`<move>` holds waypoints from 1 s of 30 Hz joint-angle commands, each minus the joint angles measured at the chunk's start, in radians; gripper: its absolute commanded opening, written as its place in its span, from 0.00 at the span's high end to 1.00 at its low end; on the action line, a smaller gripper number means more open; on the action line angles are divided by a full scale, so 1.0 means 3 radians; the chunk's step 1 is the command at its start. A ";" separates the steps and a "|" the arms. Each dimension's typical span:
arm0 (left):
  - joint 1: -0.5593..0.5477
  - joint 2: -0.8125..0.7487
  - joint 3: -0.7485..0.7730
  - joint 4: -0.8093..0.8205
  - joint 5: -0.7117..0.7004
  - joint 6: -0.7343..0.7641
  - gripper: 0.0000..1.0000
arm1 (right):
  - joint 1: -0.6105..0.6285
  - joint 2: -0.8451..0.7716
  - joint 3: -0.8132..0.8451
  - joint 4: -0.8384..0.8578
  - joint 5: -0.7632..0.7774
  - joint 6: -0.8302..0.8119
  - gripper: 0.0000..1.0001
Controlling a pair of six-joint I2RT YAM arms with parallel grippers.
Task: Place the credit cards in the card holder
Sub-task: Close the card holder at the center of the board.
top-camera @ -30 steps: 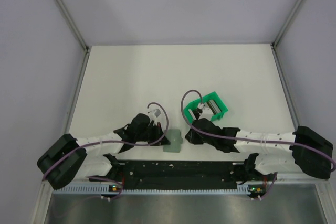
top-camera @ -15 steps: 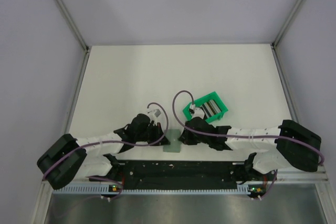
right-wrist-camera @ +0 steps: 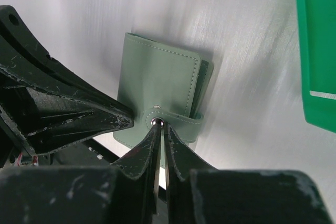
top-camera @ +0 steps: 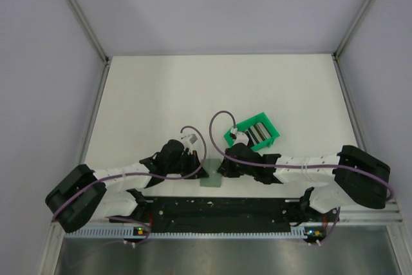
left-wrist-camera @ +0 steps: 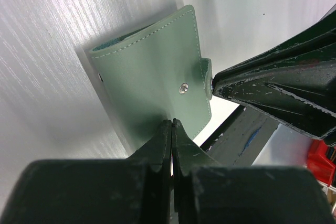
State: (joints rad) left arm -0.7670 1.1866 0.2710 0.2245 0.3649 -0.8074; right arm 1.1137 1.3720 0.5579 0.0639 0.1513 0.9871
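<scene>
left arm [top-camera: 122, 175]: reaches in from the near-left corner of the desk [top-camera: 193, 88]; wrist low over the surface, pointing right
left gripper [left-wrist-camera: 171, 127]: fingers pressed together, no gap between them; tips resting on the near edge of the card holder's cover; nothing seen between the pads
card holder [left-wrist-camera: 152, 77]: grey-green, folded shut, lying flat on the desk between the two grippers, just in front of the arm bases; stitched edge all round; fold towards the left in the left wrist view
snap stud [left-wrist-camera: 183, 89]: small metal dot on the cover, just beside the strap
strap tab [left-wrist-camera: 206, 73]: wraps round the open edge of the card holder and stands up off the cover; right fingertips touching it
right gripper [right-wrist-camera: 158, 124]: fingers drawn in to a thin slit; tips meet at the snap end of the strap; whether the tab is pinched between them, cannot tell
right arm [top-camera: 302, 167]: stretched in from the near-right corner, wrist pointing left, facing the left gripper across the card holder
green bin [top-camera: 233, 138]: bright green open plastic bin, on the desk just behind and right of the right wrist, set askew; apart from the card holder
credit cards [top-camera: 256, 134]: dark and pale strips inside the green bin; too small in the overhead view to count; none visible at the card holder
</scene>
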 commanded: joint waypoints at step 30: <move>-0.0026 0.0278 0.0232 -0.0002 -0.0030 0.0145 0.97 | -0.0077 -0.0089 0.0160 -0.0065 0.0099 -0.0140 0.94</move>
State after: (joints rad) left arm -0.7677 1.2476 0.3370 0.1810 0.3595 -0.7818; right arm 1.1011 1.3678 0.5594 0.0357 0.1776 0.9604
